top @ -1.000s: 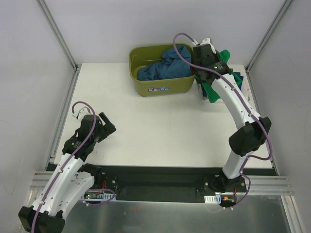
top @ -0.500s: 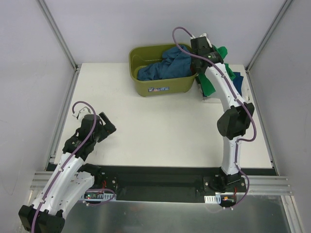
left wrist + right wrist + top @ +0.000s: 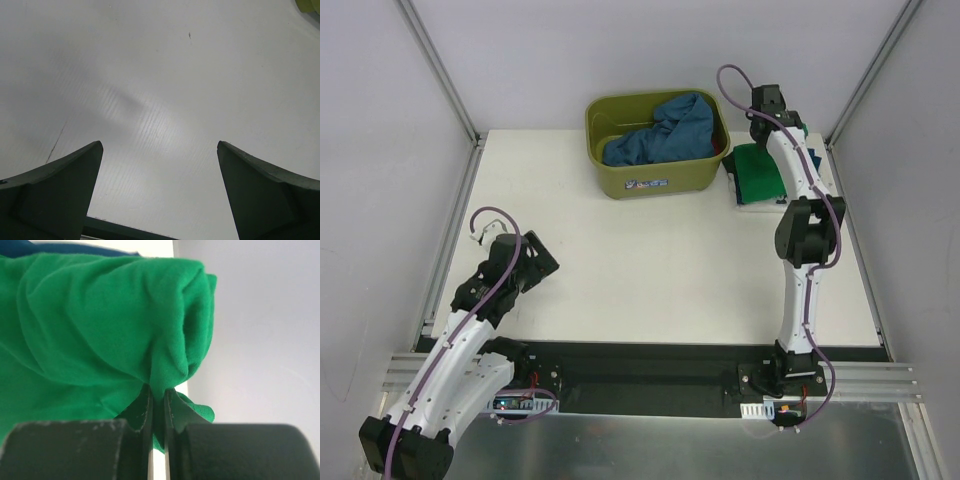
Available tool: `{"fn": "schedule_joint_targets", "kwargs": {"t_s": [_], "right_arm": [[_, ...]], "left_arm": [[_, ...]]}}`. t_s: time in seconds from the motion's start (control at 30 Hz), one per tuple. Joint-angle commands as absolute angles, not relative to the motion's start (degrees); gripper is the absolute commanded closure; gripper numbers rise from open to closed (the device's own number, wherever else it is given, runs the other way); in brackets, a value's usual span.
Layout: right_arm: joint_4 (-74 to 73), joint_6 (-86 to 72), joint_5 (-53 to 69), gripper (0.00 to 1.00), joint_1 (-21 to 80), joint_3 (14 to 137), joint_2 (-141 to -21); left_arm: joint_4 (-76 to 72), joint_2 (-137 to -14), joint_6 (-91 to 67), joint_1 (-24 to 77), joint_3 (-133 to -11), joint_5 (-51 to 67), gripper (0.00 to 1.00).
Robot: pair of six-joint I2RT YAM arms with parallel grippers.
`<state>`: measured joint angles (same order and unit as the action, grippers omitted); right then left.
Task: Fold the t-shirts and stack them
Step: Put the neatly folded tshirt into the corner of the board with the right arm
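Wrist view alone shows right pincer [image 3: 158,396] clenched on green t-shirt [image 3: 100,325] fold; left pincer [image 3: 159,145] spread wide above table [image 3: 160,65].

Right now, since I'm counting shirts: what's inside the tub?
A crumpled blue shirt, heaped toward the right side of the tub. Anything beneath it is covered.

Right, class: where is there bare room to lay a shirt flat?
Bare: the table's middle, bordered by the tub, the left end effector and the right arm. Crowded: the far right corner, where the right end effector pinches the green t-shirt.
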<state>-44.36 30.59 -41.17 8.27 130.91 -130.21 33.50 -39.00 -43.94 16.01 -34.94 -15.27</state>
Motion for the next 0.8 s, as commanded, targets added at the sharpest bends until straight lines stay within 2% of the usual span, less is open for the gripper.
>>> {"fn": "schedule_joint_targets", "kwargs": {"t_s": [0.0, 0.2, 0.33, 0.43, 0.47, 0.53, 0.77], "right_arm": [[-43.24, 28.92, -35.96, 0.97, 5.28, 133.59, -132.53], [-42.80, 26.81, -33.66, 0.93, 2.91, 133.51, -135.17], [-42.80, 25.40, -33.66, 0.84, 1.76, 132.89, -135.53], [-41.75, 24.52, -34.28, 0.48, 1.41, 131.14, -134.65], [-41.57, 24.43, -34.45, 0.27, 1.32, 130.96, -134.21], [-41.22, 24.08, -36.03, 0.03, 1.32, 131.04, -133.51], [-40.87, 22.77, -37.97, 0.03, 1.32, 129.73, -127.45]], "left_arm": [[34.37, -39.37, -43.86, 15.38, -37.26, -16.26, 0.01], [34.72, -39.99, -43.77, 15.38, -37.53, -16.43, 0.01], [34.89, -40.34, -43.77, 15.38, -37.79, -16.52, 0.01], [34.98, -40.43, -43.68, 15.38, -37.97, -16.44, 0.01], [35.07, -40.43, -43.59, 15.38, -38.06, -16.26, 0.01], [34.98, -40.25, -43.51, 15.38, -38.06, -16.26, 0.01], [35.07, -39.55, -43.59, 15.38, -37.97, -15.73, 0.01]]}}
